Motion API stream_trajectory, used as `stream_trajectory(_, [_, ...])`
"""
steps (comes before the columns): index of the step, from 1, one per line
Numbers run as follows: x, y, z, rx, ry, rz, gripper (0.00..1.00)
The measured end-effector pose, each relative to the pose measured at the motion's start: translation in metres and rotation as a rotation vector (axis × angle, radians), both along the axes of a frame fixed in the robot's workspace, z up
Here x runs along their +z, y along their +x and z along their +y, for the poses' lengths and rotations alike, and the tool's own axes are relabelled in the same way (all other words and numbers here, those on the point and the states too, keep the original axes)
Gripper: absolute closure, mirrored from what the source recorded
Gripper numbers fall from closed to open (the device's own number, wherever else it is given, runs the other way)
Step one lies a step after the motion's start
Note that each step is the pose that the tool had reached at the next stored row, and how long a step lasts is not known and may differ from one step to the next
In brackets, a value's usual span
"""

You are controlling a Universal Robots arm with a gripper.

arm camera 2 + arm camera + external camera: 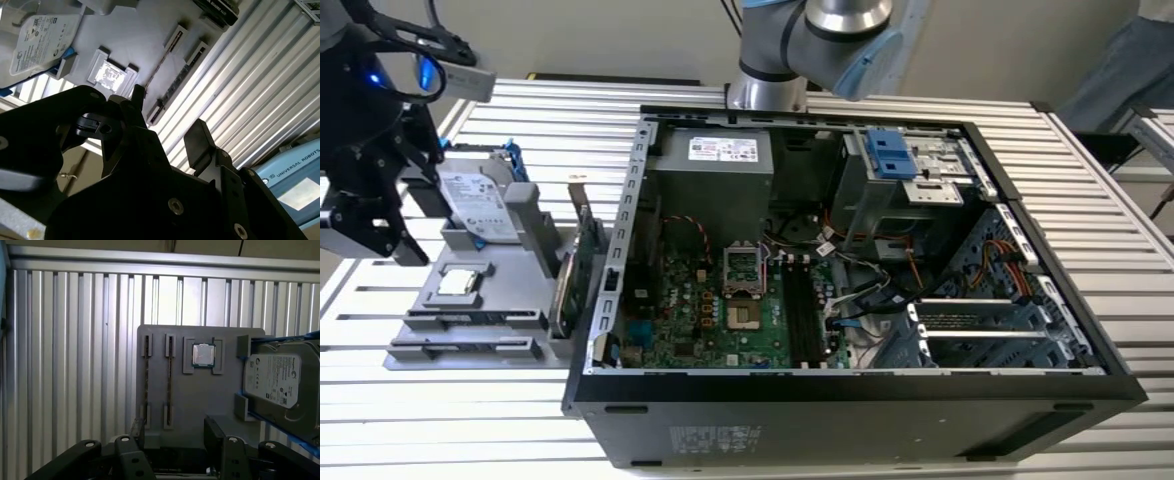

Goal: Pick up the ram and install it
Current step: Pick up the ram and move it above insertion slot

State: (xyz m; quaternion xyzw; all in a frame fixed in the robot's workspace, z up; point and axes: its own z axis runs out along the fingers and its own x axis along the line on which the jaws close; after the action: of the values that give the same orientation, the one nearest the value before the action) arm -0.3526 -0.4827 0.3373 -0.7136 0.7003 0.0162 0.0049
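Soft, even light fills the exterior view. Glare whitens the ribbed table (65,340) in both wrist views, and my claw (167,112) looms as a dark, backlit shape.

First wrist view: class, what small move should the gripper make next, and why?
Probably ease the gripper closer to the grey holder, keeping the ram stick between its jaws. The gripper is open and empty, apart from the holder, and the stick stands on edge in its slot, roughly in line with the gap.
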Motion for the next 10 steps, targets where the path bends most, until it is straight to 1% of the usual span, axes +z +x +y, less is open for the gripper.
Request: stream_trajectory(10, [-0.0047, 0.0000, 0.0000, 0.000, -0.0007, 0.0000, 0.00])
